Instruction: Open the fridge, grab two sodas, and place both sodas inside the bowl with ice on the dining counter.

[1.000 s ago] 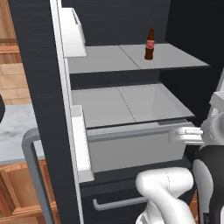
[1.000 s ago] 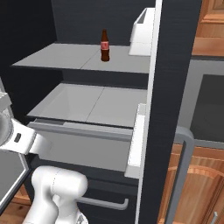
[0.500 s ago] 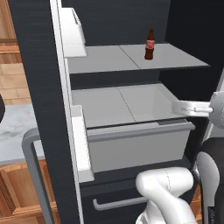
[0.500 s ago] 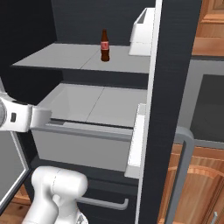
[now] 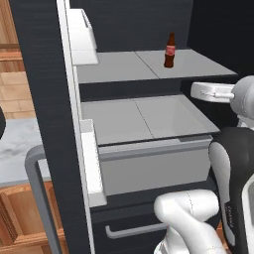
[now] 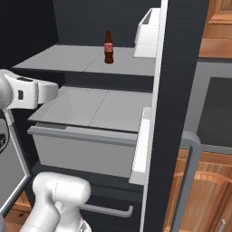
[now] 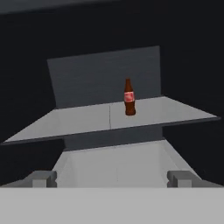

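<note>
Upper shelf, pale grey, inside the fridge: one dark-brown soda bottle with red label stands upright on it, toward 1 o'clock in the left base view. Lower shelf beneath.

Bottle label unreadable (too small).
</note>
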Available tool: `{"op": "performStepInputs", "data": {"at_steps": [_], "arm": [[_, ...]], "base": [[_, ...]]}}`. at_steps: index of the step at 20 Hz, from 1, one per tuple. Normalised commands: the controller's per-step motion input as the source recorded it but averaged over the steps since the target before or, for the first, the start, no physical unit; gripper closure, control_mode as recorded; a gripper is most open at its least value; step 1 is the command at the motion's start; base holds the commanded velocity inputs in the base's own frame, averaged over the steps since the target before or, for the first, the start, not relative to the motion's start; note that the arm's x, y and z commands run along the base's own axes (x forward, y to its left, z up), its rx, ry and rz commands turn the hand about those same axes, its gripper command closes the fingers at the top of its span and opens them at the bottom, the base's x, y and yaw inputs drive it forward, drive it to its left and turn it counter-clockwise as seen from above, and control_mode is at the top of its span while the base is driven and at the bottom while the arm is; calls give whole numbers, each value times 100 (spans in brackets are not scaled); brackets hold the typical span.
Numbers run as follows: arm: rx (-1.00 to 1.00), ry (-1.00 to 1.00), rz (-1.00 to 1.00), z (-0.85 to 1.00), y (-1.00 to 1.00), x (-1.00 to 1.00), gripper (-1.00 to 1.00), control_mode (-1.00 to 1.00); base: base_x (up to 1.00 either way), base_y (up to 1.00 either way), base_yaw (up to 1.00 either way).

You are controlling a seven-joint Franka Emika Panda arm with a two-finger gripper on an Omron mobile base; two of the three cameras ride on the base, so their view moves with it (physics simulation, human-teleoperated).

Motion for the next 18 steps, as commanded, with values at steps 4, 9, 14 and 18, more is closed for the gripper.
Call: {"op": "performStepInputs", "data": {"at_steps": [4, 9, 14, 18], "arm": [[0, -4, 0, 15, -16, 6, -100, -100], [0, 0, 0, 10, -18, 15, -100, -100], [0, 0, 0, 6, -17, 27, -100, -100], [0, 0, 0, 6, -9, 51, -100, -100]], "base": [[0, 0, 0], [0, 0, 0], [0, 0, 0], [0, 0, 0]]}}
